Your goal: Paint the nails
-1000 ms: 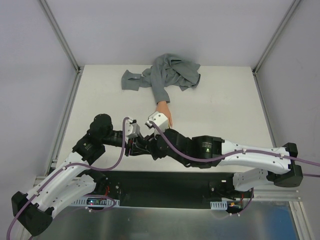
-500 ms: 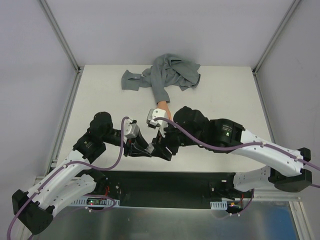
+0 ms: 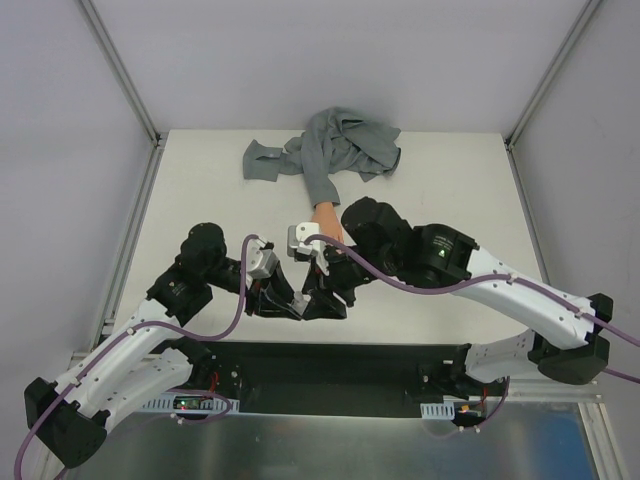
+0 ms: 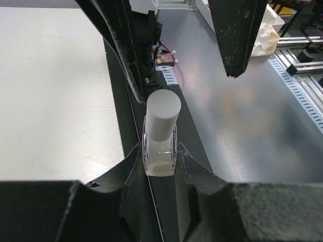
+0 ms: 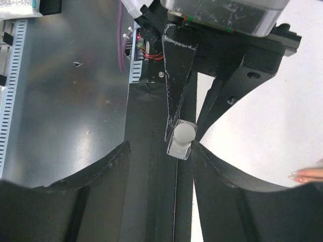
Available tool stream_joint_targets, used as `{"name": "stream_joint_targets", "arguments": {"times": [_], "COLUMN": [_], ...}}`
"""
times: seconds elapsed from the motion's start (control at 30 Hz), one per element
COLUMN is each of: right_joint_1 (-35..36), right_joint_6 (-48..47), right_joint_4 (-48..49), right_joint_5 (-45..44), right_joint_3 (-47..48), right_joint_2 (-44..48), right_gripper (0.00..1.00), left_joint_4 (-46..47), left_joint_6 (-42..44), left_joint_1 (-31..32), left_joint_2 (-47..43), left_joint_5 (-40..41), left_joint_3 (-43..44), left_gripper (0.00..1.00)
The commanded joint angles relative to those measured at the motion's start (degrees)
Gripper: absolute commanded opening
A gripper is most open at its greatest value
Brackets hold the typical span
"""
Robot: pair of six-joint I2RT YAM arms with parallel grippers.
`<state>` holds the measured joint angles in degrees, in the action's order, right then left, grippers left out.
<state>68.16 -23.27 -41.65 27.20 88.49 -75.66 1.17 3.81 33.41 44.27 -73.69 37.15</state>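
Two arms, one small bottle and one mannequin hand (image 3: 327, 213). The left gripper (image 4: 160, 154) is clamped tight on the clear bottle (image 4: 160, 160), which stands upright with its white cap on, over the near edge of the desk (image 3: 450, 190). The right gripper (image 5: 160, 147) hangs above the cap with its jaws spread, holding nothing. The hand lies mid-desk, its grey sleeve (image 3: 335, 150) bunched at the far edge; its nails (image 5: 297, 176) point towards the near edge. The desk is white and the walls are pale grey.

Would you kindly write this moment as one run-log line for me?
left hand: shut on small clear glass bottle with white cap | right hand: open above the bottle | bottle: capped
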Motion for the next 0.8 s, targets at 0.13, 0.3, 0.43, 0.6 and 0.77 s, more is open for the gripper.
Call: {"name": "stream_joint_targets", "arguments": {"times": [0.13, 0.3, 0.43, 0.6, 0.77], "right_joint_1": [-0.9, -1.6, -1.8, -1.9, -1.5], "right_joint_6": [-2.7, -1.9, -1.8, -1.8, 1.8], "right_joint_4": [4.8, 5.6, 6.5, 6.8, 11.2], "right_joint_5": [5.3, 4.6, 5.8, 5.5, 2.4], "right_joint_3": [1.5, 1.0, 0.2, -1.6, -8.7], "right_joint_2": [-1.4, -2.3, -2.6, -1.6, 1.0], "right_gripper": [0.50, 0.50, 0.47, 0.19, 0.00], "left_joint_4": [2.8, 2.8, 2.8, 2.8, 3.5], "left_joint_6": [0.5, 0.6, 0.6, 0.3, -1.2], "left_joint_1": [0.3, 0.3, 0.3, 0.3, 0.3], "left_joint_2": [-0.3, -0.1, -0.2, -0.9, -3.1], "left_joint_5": [-3.7, -3.7, -3.6, -0.9, 12.0], "left_joint_3": [2.2, 2.3, 2.3, 2.5, 2.5], "left_gripper": [0.00, 0.00, 0.00, 0.00, 0.00]}}
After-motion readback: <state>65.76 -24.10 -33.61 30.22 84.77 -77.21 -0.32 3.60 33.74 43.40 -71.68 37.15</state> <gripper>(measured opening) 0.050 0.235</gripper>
